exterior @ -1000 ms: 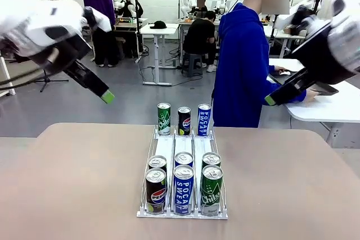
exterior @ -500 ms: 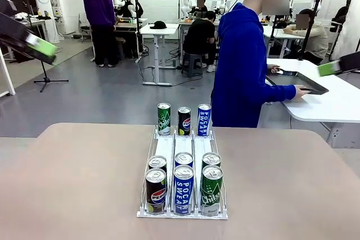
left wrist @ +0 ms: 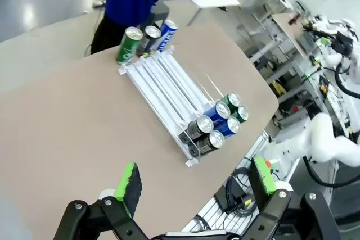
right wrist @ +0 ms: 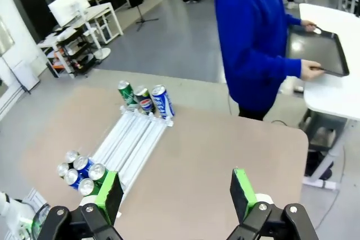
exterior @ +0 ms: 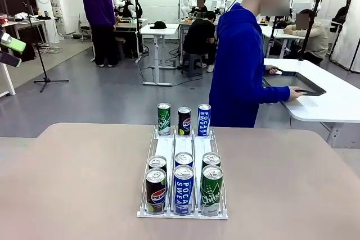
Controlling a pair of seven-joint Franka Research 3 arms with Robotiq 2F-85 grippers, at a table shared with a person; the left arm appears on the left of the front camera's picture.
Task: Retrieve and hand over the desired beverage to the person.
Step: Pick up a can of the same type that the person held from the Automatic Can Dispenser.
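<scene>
Front view: we read the labels best here. Six cans [exterior: 183,182] sit bunched at the near end of the clear three-lane rack [exterior: 166,147] in the middle of the table [exterior: 73,178], with Pepsi, Pocari Sweat and Chilsung across the front. Three more cans [exterior: 184,120] stand upright at the far end: Chilsung, Pepsi, Pocari Sweat. We cannot tell which drink is wanted. The person [exterior: 242,66] in the blue hoodie stands just past the far edge, turned to a white side table [exterior: 337,105], hands at a dark tray [exterior: 289,80]. One green pad [exterior: 12,43] of the left arm pokes in at the left edge, high and well apart from the rack. The wrist views give us the finger gaps. The left gripper [left wrist: 196,178] is spread wide with nothing between the pads, looking down on the rack's lanes. The right gripper [right wrist: 176,190] is also wide and empty, high over the table. Its view lays out the tray's full outline, which the front view sees nearly edge-on.
</scene>
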